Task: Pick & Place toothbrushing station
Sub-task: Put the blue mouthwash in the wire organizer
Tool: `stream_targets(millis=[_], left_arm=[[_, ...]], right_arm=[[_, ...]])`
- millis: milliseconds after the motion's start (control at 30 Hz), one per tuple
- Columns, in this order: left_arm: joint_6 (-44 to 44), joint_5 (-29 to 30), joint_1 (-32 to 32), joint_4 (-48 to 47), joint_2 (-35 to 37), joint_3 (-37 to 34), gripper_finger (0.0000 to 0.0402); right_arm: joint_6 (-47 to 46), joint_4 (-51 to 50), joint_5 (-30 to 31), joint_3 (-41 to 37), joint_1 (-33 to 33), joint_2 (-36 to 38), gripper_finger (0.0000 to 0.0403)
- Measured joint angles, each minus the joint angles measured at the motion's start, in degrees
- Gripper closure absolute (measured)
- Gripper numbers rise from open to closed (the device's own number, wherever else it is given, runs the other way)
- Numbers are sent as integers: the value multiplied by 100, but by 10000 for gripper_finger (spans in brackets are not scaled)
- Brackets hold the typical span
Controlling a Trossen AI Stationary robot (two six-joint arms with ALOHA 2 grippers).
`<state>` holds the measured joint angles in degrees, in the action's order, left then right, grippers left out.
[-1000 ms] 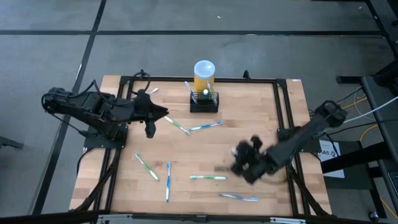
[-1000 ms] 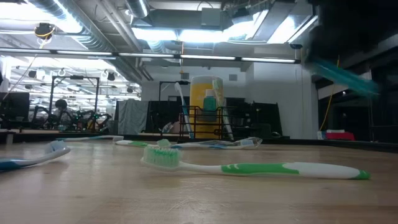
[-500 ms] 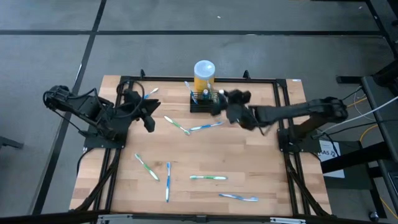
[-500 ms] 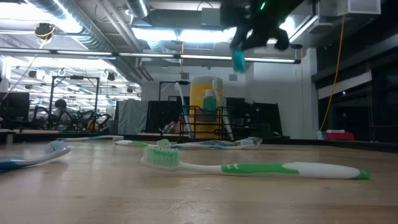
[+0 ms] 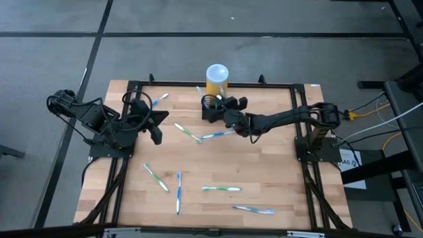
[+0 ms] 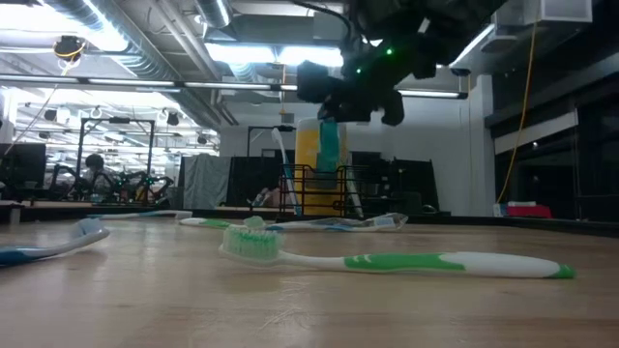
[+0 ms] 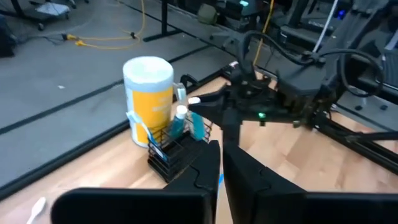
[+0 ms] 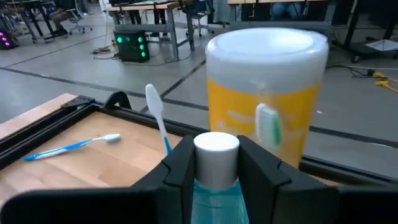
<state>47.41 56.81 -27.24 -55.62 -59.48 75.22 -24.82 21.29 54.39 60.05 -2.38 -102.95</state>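
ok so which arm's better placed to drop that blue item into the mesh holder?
Right. The right gripper hangs directly above the black mesh holder, holding the white-capped blue item. The left gripper is shut, empty, off to the side.

No text, label, brand, number or sign can be read in any of the views, except for a partly hidden white sign by the table's right edge that reads roughly "A5". The yellow cylinder [image 8: 266, 106] carries only a pale mark on its side, too blurred to read, and the toothbrushes [image 6: 387, 259] lying on the surface [image 5: 218, 165] show no legible print.
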Motion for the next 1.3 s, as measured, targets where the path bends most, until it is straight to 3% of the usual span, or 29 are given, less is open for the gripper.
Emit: stream_targets(millis=[300, 1300], left_arm=[[30, -281, 0, 7, 0, 0, 398], [-65, -533, 0, 5, 0, 0, 399]], right_arm=[[406, 1282, 227, 4, -95, -684, 310], [-224, 1229, 1084, 7, -7, -1080, 310]])
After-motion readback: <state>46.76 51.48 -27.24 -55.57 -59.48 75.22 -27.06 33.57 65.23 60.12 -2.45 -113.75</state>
